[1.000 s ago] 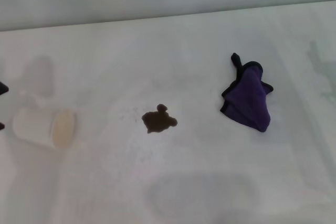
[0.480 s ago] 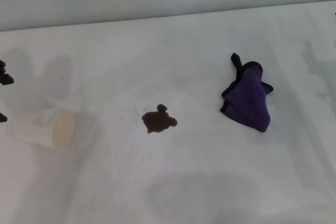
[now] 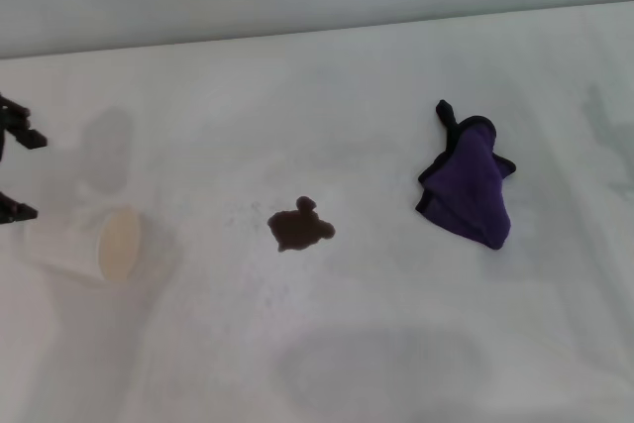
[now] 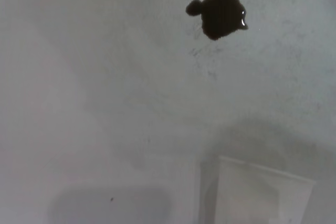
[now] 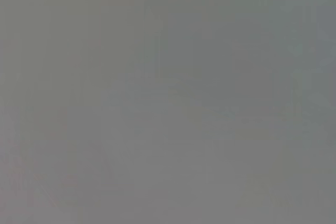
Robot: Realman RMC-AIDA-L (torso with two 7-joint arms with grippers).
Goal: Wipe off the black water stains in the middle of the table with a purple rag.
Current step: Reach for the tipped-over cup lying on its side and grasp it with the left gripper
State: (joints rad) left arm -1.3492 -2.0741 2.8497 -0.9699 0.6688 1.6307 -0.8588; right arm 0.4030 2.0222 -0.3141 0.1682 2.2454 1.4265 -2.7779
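Note:
The black water stain [image 3: 299,228] is a dark lobed blot in the middle of the white table [image 3: 327,96]; it also shows in the left wrist view [image 4: 220,11]. The purple rag [image 3: 471,185] lies crumpled to the right of the stain, with black edging and a black tab pointing away from me. My left gripper [image 3: 14,173] is at the left edge of the head view, open and empty, just beside a tipped cup. My right gripper is out of view; its wrist view shows only plain grey.
A cream cup [image 3: 89,243] lies on its side at the left of the table, mouth towards the stain; it also shows in the left wrist view [image 4: 257,192]. The table's far edge [image 3: 317,32] runs along the back.
My left gripper has come further into view at the left edge, above the tipped cup. The stain and rag have not moved.

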